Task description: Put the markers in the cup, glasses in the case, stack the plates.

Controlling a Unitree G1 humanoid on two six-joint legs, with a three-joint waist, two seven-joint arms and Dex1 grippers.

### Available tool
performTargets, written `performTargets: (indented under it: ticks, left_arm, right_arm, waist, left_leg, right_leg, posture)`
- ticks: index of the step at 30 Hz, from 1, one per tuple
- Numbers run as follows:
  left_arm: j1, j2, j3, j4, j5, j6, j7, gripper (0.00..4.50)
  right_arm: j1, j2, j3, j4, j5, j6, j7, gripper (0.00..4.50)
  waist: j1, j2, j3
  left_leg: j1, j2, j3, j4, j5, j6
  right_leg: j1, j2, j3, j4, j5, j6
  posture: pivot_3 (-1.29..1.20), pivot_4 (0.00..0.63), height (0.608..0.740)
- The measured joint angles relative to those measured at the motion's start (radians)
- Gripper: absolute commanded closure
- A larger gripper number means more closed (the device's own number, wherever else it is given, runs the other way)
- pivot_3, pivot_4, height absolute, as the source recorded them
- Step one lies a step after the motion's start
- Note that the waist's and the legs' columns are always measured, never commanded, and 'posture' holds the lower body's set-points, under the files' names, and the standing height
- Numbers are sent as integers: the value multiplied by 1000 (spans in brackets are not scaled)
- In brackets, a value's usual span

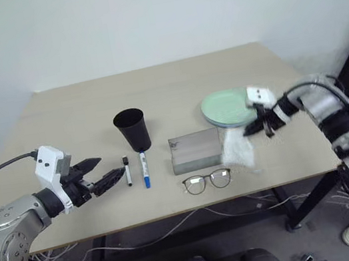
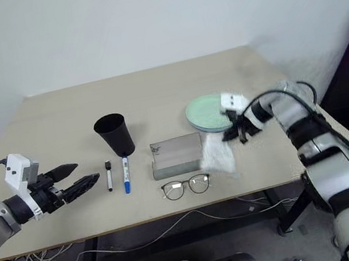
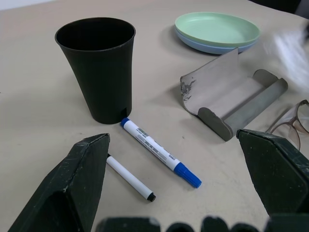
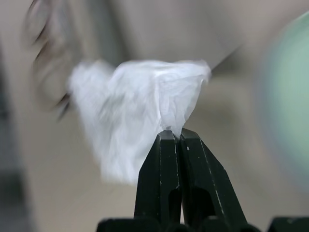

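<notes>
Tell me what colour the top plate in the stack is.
Pale mint green; the top plate shows best in the left wrist view.

Matt black plastic cup (image 3: 99, 67), crumpled white tissue (image 4: 135, 121), smooth beige table (image 1: 154, 93)

The left arm reaches in from the left with the forearm roughly level, and its gripper (image 1: 104, 172) points toward the middle of the desk (image 1: 154, 93), tilted slightly down. Its two black fingers stand spread wide apart with nothing between them, hovering above the desk surface. The right arm comes in from the right, bent at the elbow, wrist angled down and inward. Its gripper (image 4: 179, 137) is pinched tight, fingertips pressed together on a corner of a crumpled white tissue (image 4: 130, 116), which hangs from them.
</notes>
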Motion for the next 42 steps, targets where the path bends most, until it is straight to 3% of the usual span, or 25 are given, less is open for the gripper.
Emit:
performTargets:
  ticks: [5,14,16,19,25,29,33,35,38,42]
  left_arm:
    - [-3,0,0,-1,0,0,0,0]
    - [-3,0,0,-3,0,2,3,0]
    - [-2,0,1,-4,0,3,5,0]
    - [2,0,3,-12,-1,6,7,0]
    - [16,0,8,-15,-8,13,7,0]
    - [17,4,8,-16,-7,13,6,0]
    - [13,5,-5,-17,0,12,1,0]
    - [5,6,-36,-19,7,4,-5,0]
    - [-4,6,-87,-21,14,0,-16,0]
    - [-71,2,-198,-25,46,-18,-33,0]
  right_arm:
    - [-128,93,-66,218,-8,-49,-307,4447]
    - [-140,160,-69,414,-119,-164,-770,4447]
    - [-140,165,-67,428,-131,-179,-816,4281]
    - [-140,165,-67,440,-148,-187,-848,3560]
    - [-157,164,-84,445,-154,-203,-829,3560]
    - [-191,129,-133,406,-77,-207,-469,3560]
    - [-187,80,-149,238,8,-182,-106,3560]
    - [-130,42,-145,73,65,-117,80,3560]
    - [-25,4,-119,-118,122,-17,215,3560]
    - [75,-29,-84,-269,137,84,247,2334]
  waist:
    - [-2,0,0]
    - [-8,0,0]
    - [-13,0,0]
    - [-15,0,0]
    - [-17,0,0]
    - [-17,1,0]
    - [-16,1,0]
    - [-12,0,0]
    - [-11,0,0]
    - [-12,1,0]
  left_leg:
    - [0,0,0,-1,0,0]
    - [1,-1,0,-2,1,-2]
    - [2,-1,0,-3,1,-2]
    - [4,-1,0,-4,2,-2]
    - [11,-1,1,-11,2,-3]
    - [11,0,1,-12,2,-3]
    - [12,0,0,-12,2,-3]
    - [12,0,-1,-11,2,-3]
    - [12,0,-1,-11,2,-3]
    - [11,-1,0,-11,2,-3]
  right_leg:
    - [0,1,1,0,0,0]
    - [-1,2,3,0,0,-1]
    - [0,2,3,0,0,-1]
    - [0,3,4,0,0,-1]
    - [4,3,7,0,0,-1]
    - [4,3,7,0,0,-1]
    - [5,2,6,-1,0,0]
    - [7,1,4,-2,-1,0]
    - [8,0,4,-2,-1,0]
    - [6,-2,4,0,-1,0]
  posture:
    - [0,0,740]
    - [0,0,740]
    - [0,0,740]
    - [0,0,740]
    - [0,0,740]
    - [0,0,740]
    - [0,0,740]
    - [0,0,740]
    - [0,0,740]
    - [0,0,740]
